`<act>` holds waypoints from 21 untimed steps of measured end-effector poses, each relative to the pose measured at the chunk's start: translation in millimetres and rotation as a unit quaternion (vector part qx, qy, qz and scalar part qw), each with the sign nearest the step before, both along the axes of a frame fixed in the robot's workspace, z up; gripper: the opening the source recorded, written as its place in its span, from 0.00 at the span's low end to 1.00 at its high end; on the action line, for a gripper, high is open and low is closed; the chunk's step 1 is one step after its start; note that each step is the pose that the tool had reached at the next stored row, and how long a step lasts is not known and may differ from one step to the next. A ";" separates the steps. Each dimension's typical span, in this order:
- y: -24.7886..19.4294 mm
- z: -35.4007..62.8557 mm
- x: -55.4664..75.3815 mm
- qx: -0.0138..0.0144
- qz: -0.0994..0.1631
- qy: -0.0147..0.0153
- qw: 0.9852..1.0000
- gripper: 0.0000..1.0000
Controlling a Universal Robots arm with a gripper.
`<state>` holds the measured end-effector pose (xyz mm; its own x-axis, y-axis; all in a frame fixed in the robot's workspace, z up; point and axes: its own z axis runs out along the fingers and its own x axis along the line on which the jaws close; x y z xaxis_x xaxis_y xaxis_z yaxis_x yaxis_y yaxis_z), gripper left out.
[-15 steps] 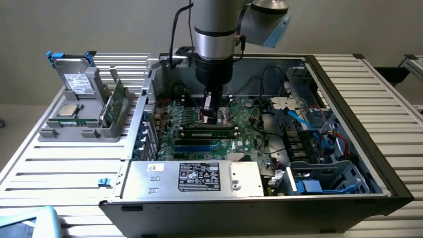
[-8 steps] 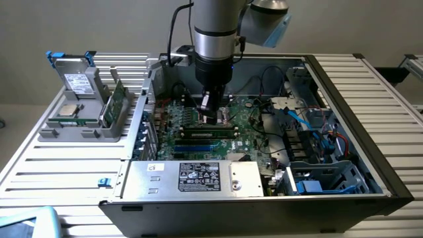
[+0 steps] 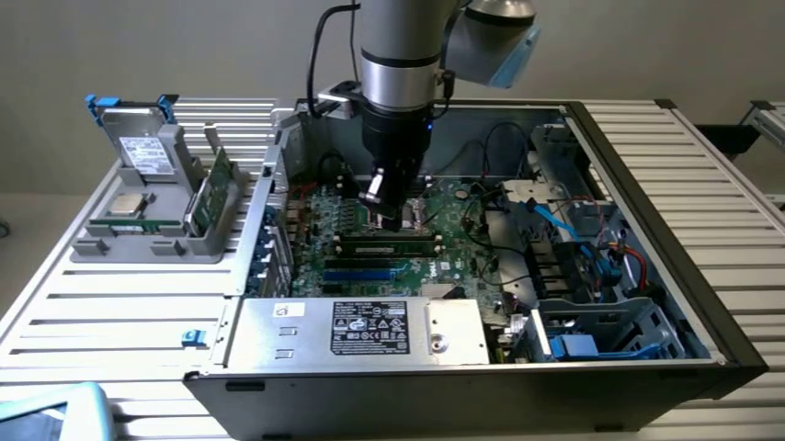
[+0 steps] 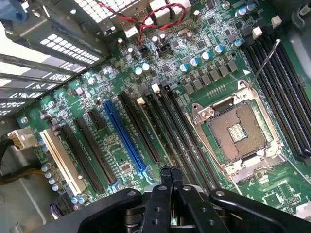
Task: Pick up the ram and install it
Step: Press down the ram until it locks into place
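You have the gripper [image 4: 169, 171] low over the motherboard [image 4: 121, 97], fingers pressed together on nothing, tips just above the black slots [image 4: 167, 116] beside the CPU socket [image 4: 238, 133]. In the exterior view the ram [image 3: 390, 246] lies seated in a slot at the board's middle, right under the gripper. Judge it light, stiff and fragile: take it by its long edges, never the chips. The power supply's label [image 3: 371, 328] carries print too small to read.

Long green ram [image 3: 389, 246] with dark chips; upright in a motherboard slot.
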<state>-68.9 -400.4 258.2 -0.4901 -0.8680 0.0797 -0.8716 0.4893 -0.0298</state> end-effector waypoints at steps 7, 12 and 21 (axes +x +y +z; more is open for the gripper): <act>0.0 -0.1 0.0 0.000 -0.053 -0.001 0.999 0.11; 0.0 -0.1 0.1 0.002 -0.071 -0.003 0.997 0.11; 0.0 -0.2 0.0 0.002 -0.124 -0.005 0.992 0.11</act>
<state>-68.9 -400.3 258.0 -0.6901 -0.7204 0.0694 -0.7234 0.6895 -0.0357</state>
